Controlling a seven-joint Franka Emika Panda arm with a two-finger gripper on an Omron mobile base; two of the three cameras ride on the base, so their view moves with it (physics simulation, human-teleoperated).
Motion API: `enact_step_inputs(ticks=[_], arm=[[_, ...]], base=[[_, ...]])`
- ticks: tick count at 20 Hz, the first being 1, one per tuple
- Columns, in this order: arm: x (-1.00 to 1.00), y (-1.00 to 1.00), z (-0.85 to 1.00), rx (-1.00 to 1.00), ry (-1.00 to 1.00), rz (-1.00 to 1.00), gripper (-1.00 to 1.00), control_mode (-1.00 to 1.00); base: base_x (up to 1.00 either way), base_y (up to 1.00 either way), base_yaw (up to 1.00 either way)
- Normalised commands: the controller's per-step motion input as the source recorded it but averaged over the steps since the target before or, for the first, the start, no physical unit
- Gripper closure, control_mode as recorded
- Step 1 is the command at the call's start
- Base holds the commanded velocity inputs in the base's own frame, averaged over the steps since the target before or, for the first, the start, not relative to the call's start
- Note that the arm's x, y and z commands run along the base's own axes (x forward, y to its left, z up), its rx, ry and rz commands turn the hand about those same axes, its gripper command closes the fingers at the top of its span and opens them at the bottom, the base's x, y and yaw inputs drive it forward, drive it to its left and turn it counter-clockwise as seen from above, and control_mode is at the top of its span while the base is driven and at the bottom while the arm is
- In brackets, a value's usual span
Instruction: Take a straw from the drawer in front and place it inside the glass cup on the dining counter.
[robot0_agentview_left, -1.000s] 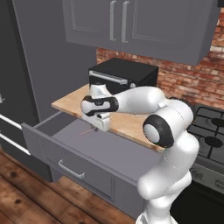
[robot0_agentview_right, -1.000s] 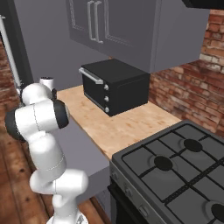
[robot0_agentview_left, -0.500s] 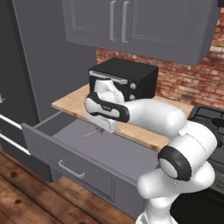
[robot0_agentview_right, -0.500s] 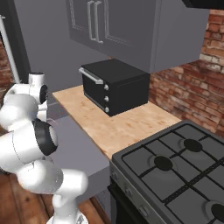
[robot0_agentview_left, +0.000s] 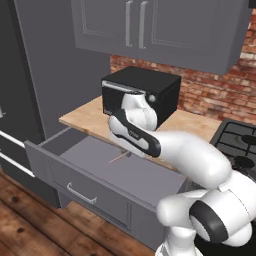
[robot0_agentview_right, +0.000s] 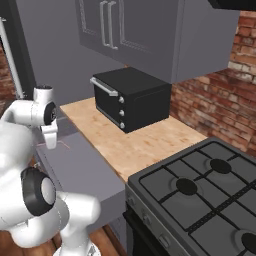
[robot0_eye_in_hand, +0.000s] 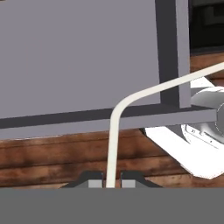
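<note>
Nearest to us in the hand view, the claw (robot0_eye_in_hand: 109, 181) is around the straw (robot0_eye_in_hand: 114, 131). Its two dark tips flank the straw with a narrow gap showing on either side. From that grip at 6 o'clock the straw rises straight, then bends and runs off toward 2 o'clock, and we hold it partway along, with straw sticking out on both sides of the hand.

In the left base view the straw (robot0_agentview_left: 120, 157) shows as a thin slanted line just under the hand, above the floor of the open drawer (robot0_agentview_left: 75, 175), and we judge it to be clear of the bottom. We take the step in hand to be lifting it out.

To do that well, we should raise it straight up until both ends are above the drawer's walls and front panel before we swing away. We should also move slowly, since a stick this thin, gripped partway along, could pivot or slip between the tips. Keeping the grip firm all the way to the glass cup seems wise.

Beyond the drawer, at its 12 o'clock, lies the light-wood table (robot0_agentview_left: 85, 112). The black toaster oven (robot0_agentview_left: 145, 87) stands on it against the brick wall, well away from the straw.
</note>
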Motion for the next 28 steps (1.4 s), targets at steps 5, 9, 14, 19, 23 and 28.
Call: enact_step_inputs(ticks=[5, 9, 14, 19, 23, 28], arm=[[-0.17, 0.00, 0.00, 0.01, 0.00, 0.00, 1.00, 1.00], [0.00, 0.00, 0.00, 0.00, 0.00, 0.00, 1.00, 1.00], [0.00, 0.00, 0.00, 0.00, 0.00, 0.00, 1.00, 1.00], [0.00, 0.00, 0.00, 0.00, 0.00, 0.00, 1.00, 1.00], [0.00, 0.00, 0.00, 0.00, 0.00, 0.00, 1.00, 1.00], [0.00, 0.00, 0.00, 0.00, 0.00, 0.00, 1.00, 1.00]], base=[[-0.05, 0.00, 0.00], [-0.47, 0.10, 0.00], [-0.92, 0.03, 0.19], [-0.86, 0.08, 0.33], [-0.60, 0.11, 0.46], [-0.34, 0.00, 0.53]])
